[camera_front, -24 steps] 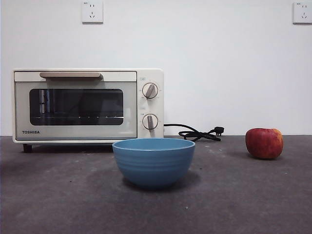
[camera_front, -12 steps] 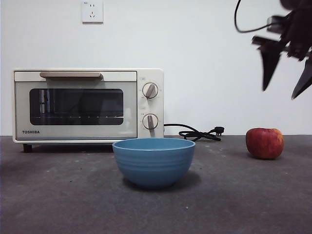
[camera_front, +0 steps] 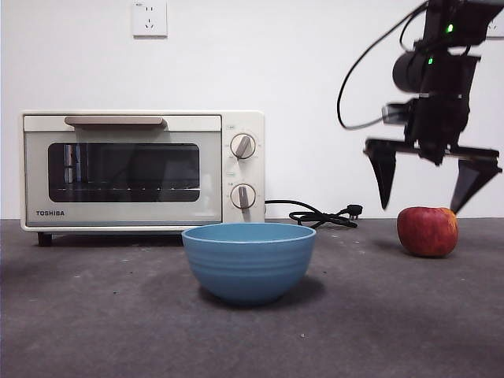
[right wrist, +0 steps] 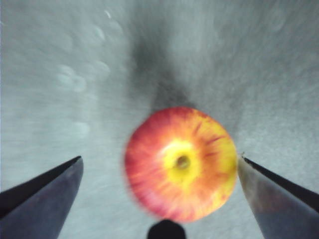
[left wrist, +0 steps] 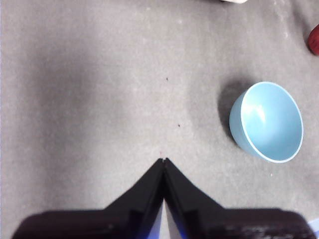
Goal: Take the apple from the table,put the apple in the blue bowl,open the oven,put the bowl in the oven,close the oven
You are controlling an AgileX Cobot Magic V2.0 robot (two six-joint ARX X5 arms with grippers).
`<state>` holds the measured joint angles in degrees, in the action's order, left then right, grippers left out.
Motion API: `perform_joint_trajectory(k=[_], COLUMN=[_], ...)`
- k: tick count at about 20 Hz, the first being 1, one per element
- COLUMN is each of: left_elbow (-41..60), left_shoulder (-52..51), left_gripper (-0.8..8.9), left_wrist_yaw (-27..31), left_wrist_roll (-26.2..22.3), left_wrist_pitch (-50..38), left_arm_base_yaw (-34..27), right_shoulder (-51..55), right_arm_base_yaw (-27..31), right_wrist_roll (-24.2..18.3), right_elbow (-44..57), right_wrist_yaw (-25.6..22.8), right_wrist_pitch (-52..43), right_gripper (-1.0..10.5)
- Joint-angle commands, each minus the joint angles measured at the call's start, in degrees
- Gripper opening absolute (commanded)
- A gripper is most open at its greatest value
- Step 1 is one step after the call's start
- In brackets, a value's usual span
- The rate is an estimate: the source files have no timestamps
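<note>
The right pincer (camera_front: 431,189) hangs directly above the apple (camera_front: 427,231), its two black jaws spread wide, wider than the fruit, and their tips just above its top. In the right wrist view the apple (right wrist: 181,163) sits between the spread jaws, closer to the right-hand one, stem dimple facing up, touching neither. The apple rests on the dark grey table (camera_front: 94,315) at the right side, well apart from the blue bowl (camera_front: 249,262). The bowl stands upright near the middle of the table, and the left wrist view shows its inside (left wrist: 267,121) holding nothing. Behind the bowl, to the left, stands the cream Toshiba toaster oven (camera_front: 142,171), door shut, its black cord (camera_front: 319,214) lying on the table. The left pincer (left wrist: 164,164) hovers over bare table with its jaws pressed together, gripping nothing.
</note>
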<state>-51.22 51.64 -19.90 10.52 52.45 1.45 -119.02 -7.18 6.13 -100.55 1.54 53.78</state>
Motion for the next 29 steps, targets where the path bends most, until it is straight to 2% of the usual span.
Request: perform_joint_trajectory(k=[1,7,12,13,14,15,18,20,23,29], left_elbow=[0.0,0.0,0.0,0.0,0.0,0.0,0.0,0.0,0.0,0.0], left_shoulder=[0.1,0.1,0.1,0.1,0.1,0.3,0.7,1.0,1.5,1.6], left_gripper=[-0.04,-0.04,-0.04,-0.04,-0.04,-0.04,-0.04,-0.04,-0.04,-0.04], left_wrist_yaw=[0.0,0.0,0.5,0.5,0.5,0.5,0.5,0.4,0.4,0.4], left_wrist_roll=[-0.7,-0.7,-0.7,-0.7,-0.7,-0.7,-0.7,-0.9,-1.7,-2.0], left_wrist_pitch=[0.4,0.6,0.4,0.3,0.3,0.2,0.2,0.2,0.1,0.2], left_arm_base_yaw=[0.2,0.2,0.1,0.1,0.1,0.1,0.2,0.2,0.2,0.2], right_shoulder=[-2.7,-4.6,-5.4,-5.4,-5.4,-5.4,-4.9,-4.0,-1.1,6.1], right_arm_base_yaw=[0.0,0.0,0.0,0.0,0.0,0.0,0.0,0.0,-0.9,-8.5], right_wrist_roll=[-0.4,-0.3,-0.1,-0.1,-0.1,-0.3,-0.3,-0.3,-1.1,-1.2], right_elbow=[-0.1,-0.1,-0.1,-0.1,-0.1,-0.1,-0.7,-2.9,-5.5,-5.5], right_wrist_yaw=[-1.7,-1.6,-1.4,-1.4,-1.4,-1.3,-1.6,-1.1,2.2,3.2], right_wrist_pitch=[0.6,-1.1,-1.1,-1.1,-1.2,-1.0,0.1,4.3,9.5,13.7], right_gripper=[6.3,6.1,2.9,1.2,0.2,0.0,0.0,0.0,0.0,0.0])
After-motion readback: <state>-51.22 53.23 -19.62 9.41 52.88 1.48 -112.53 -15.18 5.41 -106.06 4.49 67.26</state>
